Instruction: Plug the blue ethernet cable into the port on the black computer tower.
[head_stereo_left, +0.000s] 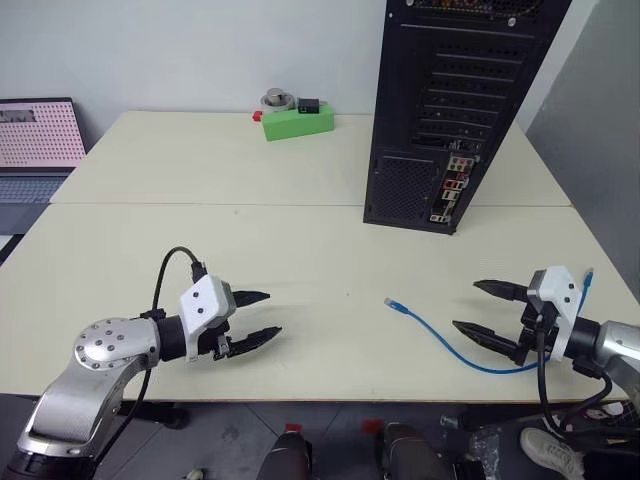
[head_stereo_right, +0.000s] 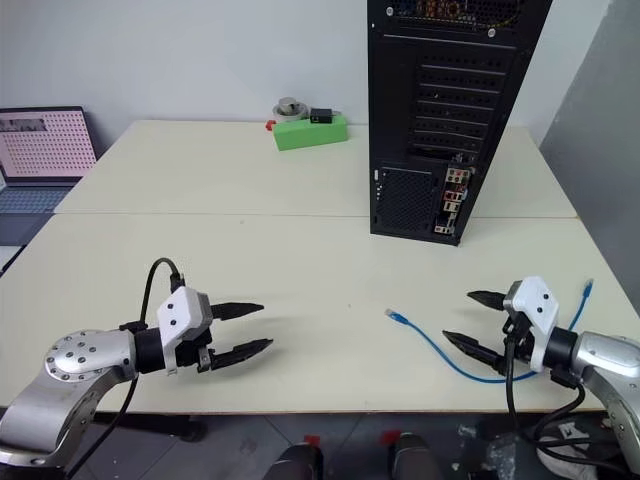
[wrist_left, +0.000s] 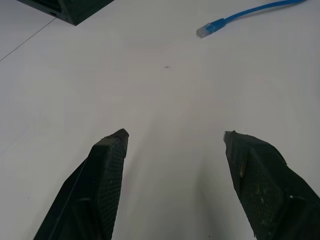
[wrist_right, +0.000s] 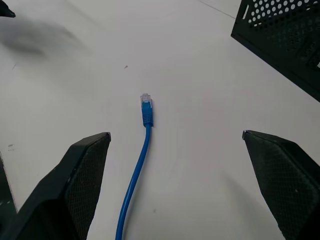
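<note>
Both grippers hang empty with fingers spread over the pale cream table (head_stereo_left: 300, 250): the left gripper (head_stereo_left: 252, 318) well apart from the thin bright blue ethernet cable (head_stereo_left: 440, 340), the right gripper (head_stereo_left: 488, 312) just beside its curve. Its clear plug lies loose near mid-table, so a sideways nudge could skate it off. The tall black metal computer tower (head_stereo_left: 450, 110) stands well back across open table, but the cable's far end trails toward the right edge.

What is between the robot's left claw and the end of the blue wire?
Nothing but bare table. In the left eye view, the open left gripper and the blue ethernet cable's plug have empty tabletop between them; the left wrist view shows it too.
</note>
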